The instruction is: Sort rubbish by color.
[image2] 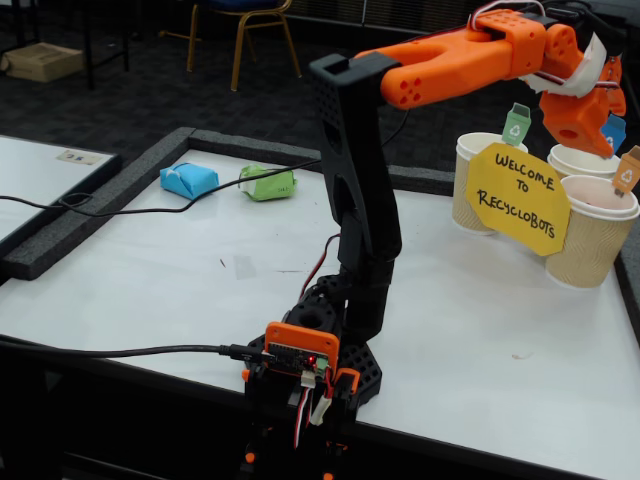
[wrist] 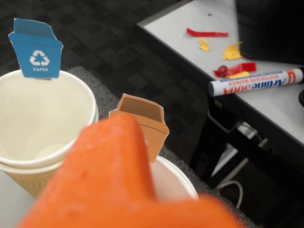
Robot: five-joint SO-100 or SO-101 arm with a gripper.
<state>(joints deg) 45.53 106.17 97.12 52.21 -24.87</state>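
In the fixed view two bits of rubbish lie at the table's far left: a light blue paper bundle (image2: 188,180) and a light green one (image2: 268,183). The arm reaches far right, well away from both. My orange gripper (image2: 587,145) hangs over the beige cups, by the blue-tagged cup (image2: 578,160). In the wrist view the gripper (wrist: 114,166) is a blurred orange mass across the bottom, above the orange-tagged cup (wrist: 178,178) and beside the blue-tagged cup (wrist: 42,114), which looks empty. I see nothing between the jaws, and their gap does not show.
A yellow "Welcome to Recyclobots" sign (image2: 520,197) leans on the cups, beside a green-tagged cup (image2: 482,185) and an orange-tagged cup (image2: 592,235). A black cable (image2: 130,205) runs past the bundles. The table edge is right behind the cups. Another desk carries a marker (wrist: 256,82) and scraps.
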